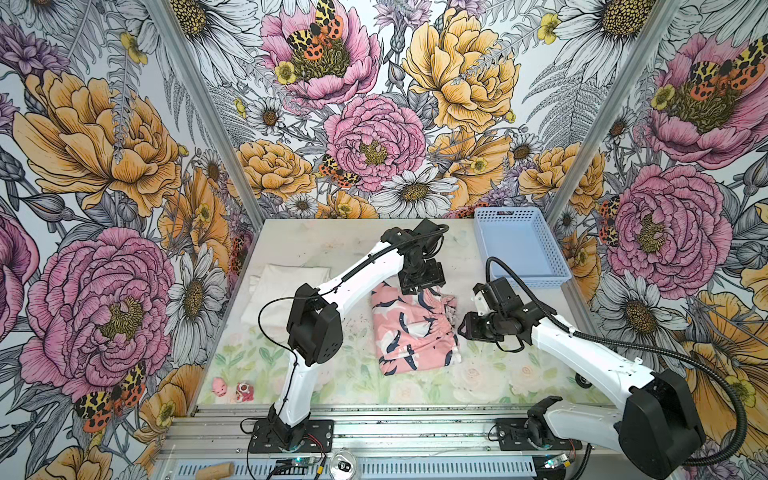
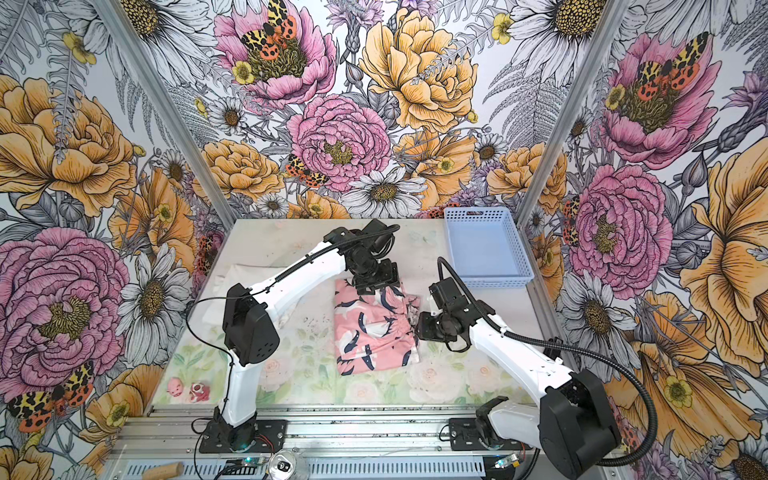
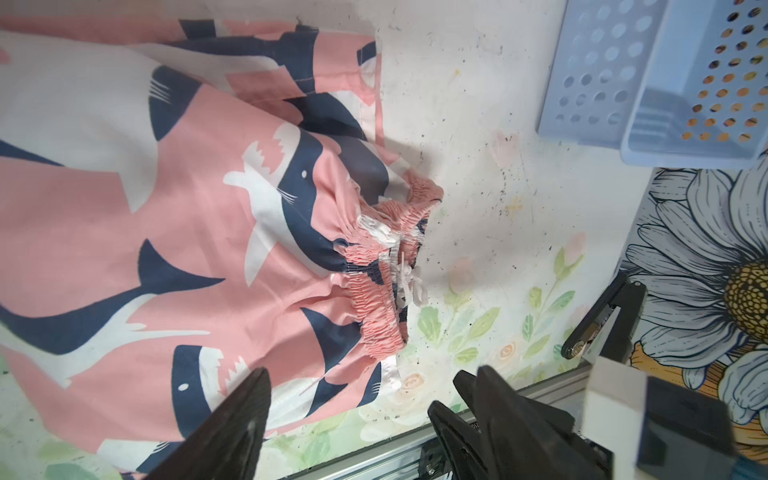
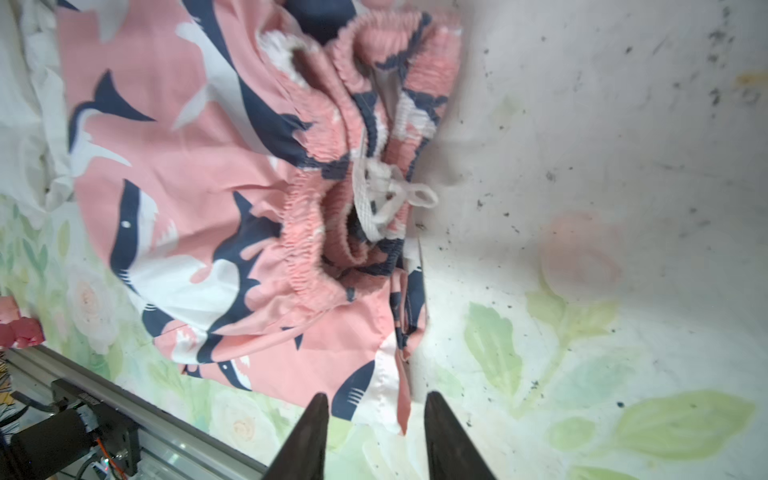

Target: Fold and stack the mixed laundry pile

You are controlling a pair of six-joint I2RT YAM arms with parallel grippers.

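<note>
- At the middle of the flower-printed table mat (image 1: 332, 376), the soft pink garment with navy-and-white shark print (image 1: 411, 328) (image 2: 374, 328) lies folded flat. Its gathered waistband (image 4: 307, 245) is on its right side.
- Left of the pink garment, and apart from it, lies the large plain white garment (image 1: 286, 282), folded.
- The left gripper (image 3: 365, 374) hangs over the pink garment's far edge, fingers spread wide, pinching nothing.
- The right gripper (image 4: 376, 395) sits just beside the waistband, jaws parted around a hem edge but not clamping it.
- A light blue perforated plastic basket (image 1: 528, 281) stands beyond the garment, to its right.
</note>
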